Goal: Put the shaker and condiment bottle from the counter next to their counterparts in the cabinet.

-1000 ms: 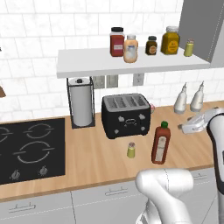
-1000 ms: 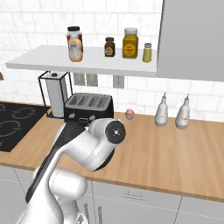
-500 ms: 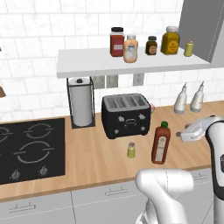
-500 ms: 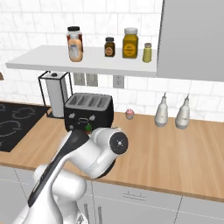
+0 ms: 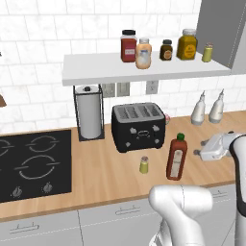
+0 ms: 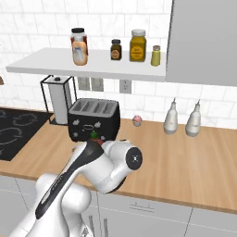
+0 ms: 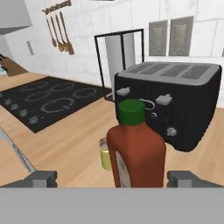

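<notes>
The condiment bottle (image 5: 177,157), dark red with a green cap, stands upright on the counter (image 5: 96,163) in front of the toaster. The small yellow-green shaker (image 5: 143,165) stands just left of it. My gripper (image 5: 199,148) is open, level with the bottle and a little to its right, with nothing held. In the hand view the bottle (image 7: 135,155) stands close ahead, between my wide-apart fingertips (image 7: 41,178) but nearer the right one, with the shaker (image 7: 104,154) partly hidden behind it. In the right base view my arm covers all but the green cap of the bottle (image 6: 94,135). The cabinet shelf (image 5: 144,73) carries the counterparts, among them a twin shaker (image 5: 207,53).
A black toaster (image 5: 138,126) stands right behind the bottle. A paper towel holder (image 5: 89,111) is to its left, and the black stovetop (image 5: 33,163) lies further left. Two white nozzle bottles (image 5: 208,108) stand at the back right. On the shelf are a red jar (image 5: 128,46), a peach jar (image 5: 143,53), a dark jar and an amber jar.
My gripper has moved down and toward the front of the counter, lining up with the condiment bottle from the right. It has stayed open. The bottle and shaker have not moved.
</notes>
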Controlling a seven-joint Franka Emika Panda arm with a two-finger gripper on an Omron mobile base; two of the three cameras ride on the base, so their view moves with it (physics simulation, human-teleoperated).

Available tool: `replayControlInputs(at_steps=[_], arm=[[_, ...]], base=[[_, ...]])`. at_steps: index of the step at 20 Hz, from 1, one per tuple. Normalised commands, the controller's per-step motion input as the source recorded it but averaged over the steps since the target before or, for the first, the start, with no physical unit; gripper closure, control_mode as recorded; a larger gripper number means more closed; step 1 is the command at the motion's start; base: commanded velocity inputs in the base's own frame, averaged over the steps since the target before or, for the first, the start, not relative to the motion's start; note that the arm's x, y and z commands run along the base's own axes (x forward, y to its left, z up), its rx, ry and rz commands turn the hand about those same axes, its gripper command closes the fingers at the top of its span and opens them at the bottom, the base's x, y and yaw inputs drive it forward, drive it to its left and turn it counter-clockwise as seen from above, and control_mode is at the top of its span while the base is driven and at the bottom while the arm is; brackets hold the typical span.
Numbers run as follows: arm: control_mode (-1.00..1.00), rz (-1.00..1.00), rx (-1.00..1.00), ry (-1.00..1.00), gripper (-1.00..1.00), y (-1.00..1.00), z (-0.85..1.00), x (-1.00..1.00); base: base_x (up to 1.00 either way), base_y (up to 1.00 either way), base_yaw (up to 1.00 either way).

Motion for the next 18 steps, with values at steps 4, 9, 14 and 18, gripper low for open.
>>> replayControlInputs(at_steps=[4,9,14,18], arm=[[-1.0,0.02,0.0,0.0,-1.0,0.0,-0.13,0.0],[-1.0,0.04,0.02,0.0,-1.0,-0.1,-0.16,0.06],[-1.0,0.14,0.02,0.0,-1.0,-0.31,-0.14,0.06],[-1.0,0.12,0.0,0.0,-1.0,0.0,-0.01,0.32]], base=[[0.0,0.0,0.0],[0.0,0.0,0.0],[0.0,0.0,0.0],[0.0,0.0,0.0]])
